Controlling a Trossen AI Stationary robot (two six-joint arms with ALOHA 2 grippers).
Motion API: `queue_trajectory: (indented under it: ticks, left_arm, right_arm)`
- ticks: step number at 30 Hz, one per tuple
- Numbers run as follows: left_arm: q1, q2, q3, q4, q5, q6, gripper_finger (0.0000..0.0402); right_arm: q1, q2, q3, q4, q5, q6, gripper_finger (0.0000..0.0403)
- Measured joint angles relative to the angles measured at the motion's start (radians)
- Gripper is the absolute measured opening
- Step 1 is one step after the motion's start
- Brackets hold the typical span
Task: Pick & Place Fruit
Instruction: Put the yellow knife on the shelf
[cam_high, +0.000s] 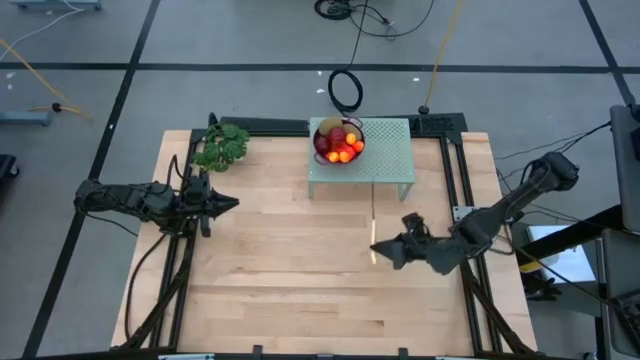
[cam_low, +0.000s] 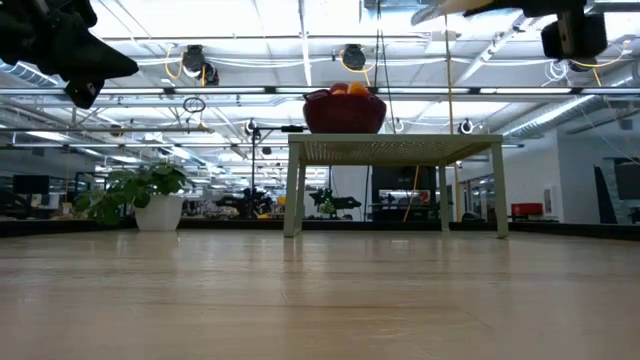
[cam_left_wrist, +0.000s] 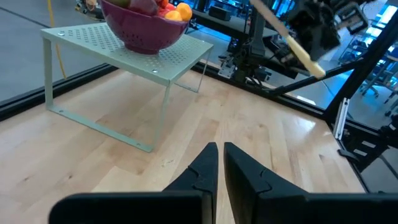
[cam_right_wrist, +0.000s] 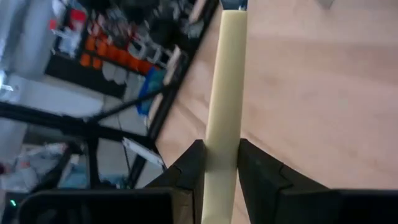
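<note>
Right gripper (cam_right_wrist: 221, 163) fingers clamped on the pale yellow knife handle (cam_right_wrist: 226, 81), above the table (cam_high: 300, 290). Left gripper (cam_left_wrist: 219, 163) fingers nearly touching, empty. Fruit (cam_high: 340, 143) in bowl (cam_left_wrist: 143, 32).

The wooden table (cam_high: 300, 290) lies bare across its front and middle. At the back a perforated stand (cam_high: 385, 160) carries the bowl (cam_high: 338, 140) of fruit (cam_high: 343, 150), with passable room beneath it. The leafy bunch (cam_high: 222, 146) seems well clear, back-left.
</note>
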Motion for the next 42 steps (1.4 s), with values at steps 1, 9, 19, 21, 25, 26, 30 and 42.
queue_trajectory:
  ticks: [1,9,19,21,25,26,30,42]
  left_arm:
    - [0.000,0.000,0.000,0.000,0.000,0.000,0.0026]
    - [0.000,0.000,0.000,0.000,0.001,0.000,0.0026]
    - [0.000,0.000,0.000,-0.001,0.002,0.001,0.0026]
    - [0.000,0.000,0.000,-0.001,0.002,0.001,0.0026]
    - [0.000,0.000,0.000,-0.001,0.003,0.001,0.0026]
    - [0.000,0.000,0.000,-0.002,0.003,0.001,0.0026]
    - [0.000,0.000,0.000,-0.002,0.004,0.001,0.0026]
    - [0.000,0.000,0.000,-0.002,0.002,0.006,0.0026]
  right_arm:
    - [-0.003,-0.020,0.000,-0.008,0.019,-0.010,0.0068]
    - [-0.073,-0.164,0.000,-0.224,0.047,-0.027,0.0068]
    - [-0.180,-0.308,0.000,-0.284,0.048,-0.135,0.0068]
    - [-0.200,-0.327,0.000,-0.285,0.047,-0.158,0.0068]
    - [-0.240,-0.359,0.000,-0.285,0.044,-0.204,0.0068]
    - [-0.249,-0.365,0.000,-0.285,0.044,-0.215,0.0068]
    - [-0.288,-0.387,0.000,-0.285,0.041,-0.251,0.0068]
    - [-0.436,-0.404,0.000,-0.245,0.040,-0.450,0.0068]
